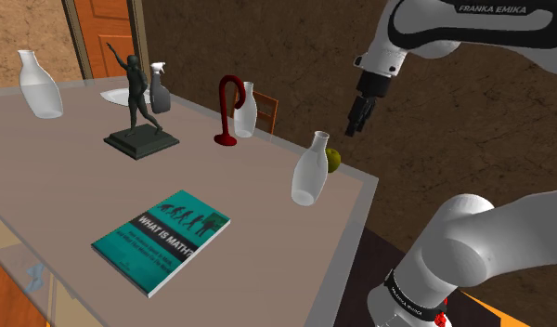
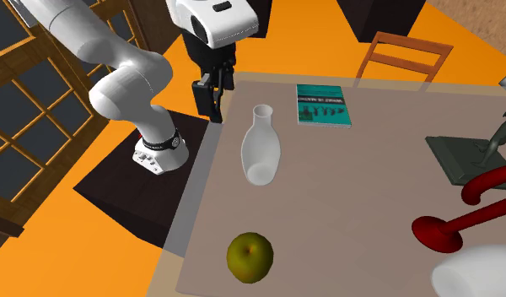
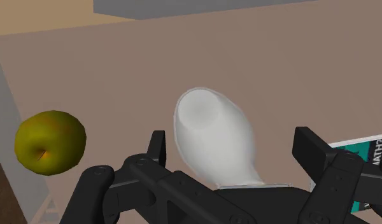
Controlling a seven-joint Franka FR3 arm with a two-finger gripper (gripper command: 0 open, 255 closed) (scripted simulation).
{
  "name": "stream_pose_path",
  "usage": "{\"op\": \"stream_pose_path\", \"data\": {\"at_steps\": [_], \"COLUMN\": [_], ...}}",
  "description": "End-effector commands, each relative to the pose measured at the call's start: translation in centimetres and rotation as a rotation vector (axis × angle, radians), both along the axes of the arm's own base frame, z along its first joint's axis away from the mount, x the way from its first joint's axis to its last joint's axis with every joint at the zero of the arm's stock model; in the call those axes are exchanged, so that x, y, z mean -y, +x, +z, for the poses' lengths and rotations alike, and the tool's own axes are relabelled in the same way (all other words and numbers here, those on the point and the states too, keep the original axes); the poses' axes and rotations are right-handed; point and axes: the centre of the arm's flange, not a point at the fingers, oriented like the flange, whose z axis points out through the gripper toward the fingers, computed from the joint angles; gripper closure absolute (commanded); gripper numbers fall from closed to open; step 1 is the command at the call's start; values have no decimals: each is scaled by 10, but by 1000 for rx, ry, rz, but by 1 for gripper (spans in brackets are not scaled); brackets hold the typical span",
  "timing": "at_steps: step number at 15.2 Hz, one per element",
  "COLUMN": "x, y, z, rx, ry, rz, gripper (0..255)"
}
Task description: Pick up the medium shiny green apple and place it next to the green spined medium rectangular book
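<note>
Apple (image 1: 333,160) (image 2: 250,256) (image 3: 49,141), yellow-green, sat on the grey-brown worktop (image 1: 72,186) (image 2: 369,186) (image 3: 120,63) close to its edge, touching nothing. A white translucent bottle (image 1: 310,169) (image 2: 261,145) (image 3: 215,137) stood upright near it, between apple and book. Book (image 1: 162,241) (image 2: 323,106) (image 3: 368,159), teal cover reading "WHAT IS MATH?", lay flat, well apart from the apple. Jaws stood wide apart and empty, hanging in the air above the worktop's edge, clear of apple and bottle. Farther along the worktop: dark figure statue (image 1: 140,102) and red hooked ornament (image 1: 230,107).
</note>
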Motion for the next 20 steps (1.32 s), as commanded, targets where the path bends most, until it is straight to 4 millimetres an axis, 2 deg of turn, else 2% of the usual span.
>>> {"op": "stream_pose_path", "data": {"at_steps": [1, 17, 20], "x": [18, 171, 193], "y": [10, 107, 124], "z": [-14, -111, -124], "rx": [7, 62, 70], "ry": [-5, -31, -35], "rz": [19, 154, 174], "gripper": [0, 0, 0]}}
